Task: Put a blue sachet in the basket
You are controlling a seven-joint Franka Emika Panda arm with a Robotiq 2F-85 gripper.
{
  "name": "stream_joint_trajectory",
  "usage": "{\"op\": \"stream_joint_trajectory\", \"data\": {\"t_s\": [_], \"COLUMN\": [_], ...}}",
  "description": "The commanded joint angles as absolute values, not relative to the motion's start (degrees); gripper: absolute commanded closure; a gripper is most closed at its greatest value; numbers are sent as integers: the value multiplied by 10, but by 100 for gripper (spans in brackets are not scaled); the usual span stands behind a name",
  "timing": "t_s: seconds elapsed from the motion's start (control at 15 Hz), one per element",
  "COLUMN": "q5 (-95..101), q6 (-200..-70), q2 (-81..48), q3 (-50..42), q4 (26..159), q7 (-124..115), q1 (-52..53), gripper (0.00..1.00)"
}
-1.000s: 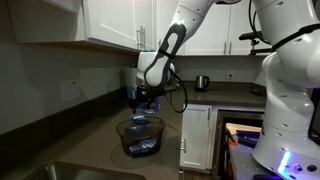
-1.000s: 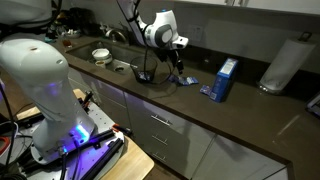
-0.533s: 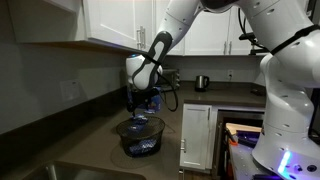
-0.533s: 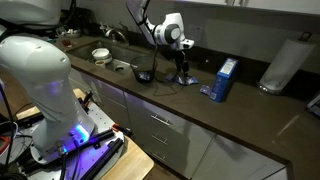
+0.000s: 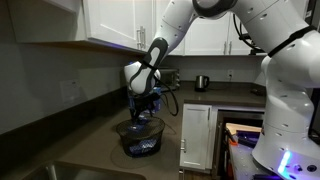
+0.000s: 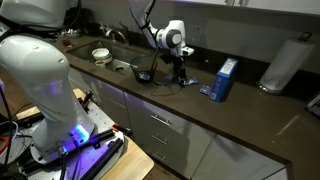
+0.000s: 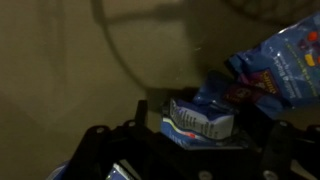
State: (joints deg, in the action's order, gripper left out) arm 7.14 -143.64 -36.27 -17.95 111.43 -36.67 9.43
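My gripper (image 5: 143,103) hangs low beside the basket (image 5: 140,136), a black wire-mesh bowl on the dark counter with blue packets inside. It also shows next to the basket (image 6: 144,73) in an exterior view (image 6: 178,68). In the wrist view the gripper (image 7: 196,138) is open around a blue sachet (image 7: 200,118) with a white printed face, between the dark fingers. Another blue packet (image 7: 282,58) lies at the upper right.
An upright blue box (image 6: 227,80) stands on the counter with flat blue packets (image 6: 209,92) at its foot. A paper towel roll (image 6: 284,65) stands further along, and bowls (image 6: 101,55) lie near the sink. White cabinets hang above the counter (image 5: 100,125).
The arm has swung over and come down to the sachet beside the basket, with the gripper open.
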Motion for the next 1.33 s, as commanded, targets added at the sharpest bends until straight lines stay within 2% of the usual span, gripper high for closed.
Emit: {"op": "stream_joint_trajectory", "data": {"t_s": [0.0,0.07,0.2,0.27,0.4,0.53,0.73,0.87,0.93,1.0,1.07,1.27], "q5": [25,11,-10,-18,-31,-41,-50,-57,-63,-68,-74,-86], "q6": [-1429,-1435,-1449,-1455,-1468,-1476,-1485,-1490,-1491,-1492,-1494,-1503], "q2": [-361,-360,-356,-355,-352,-351,-350,-351,-352,-353,-354,-355], "q3": [-144,-137,-128,-123,-116,-112,-109,-107,-105,-103,-101,-95], "q4": [1105,1105,1109,1111,1115,1116,1117,1117,1117,1118,1120,1125], "q7": [-366,-363,-360,-357,-355,-354,-354,-354,-354,-353,-353,-351], "q1": [54,46,35,29,23,20,18,16,15,13,12,8], "gripper": [4,7,31,34,48,11,1,0,4,25,29,50]}}
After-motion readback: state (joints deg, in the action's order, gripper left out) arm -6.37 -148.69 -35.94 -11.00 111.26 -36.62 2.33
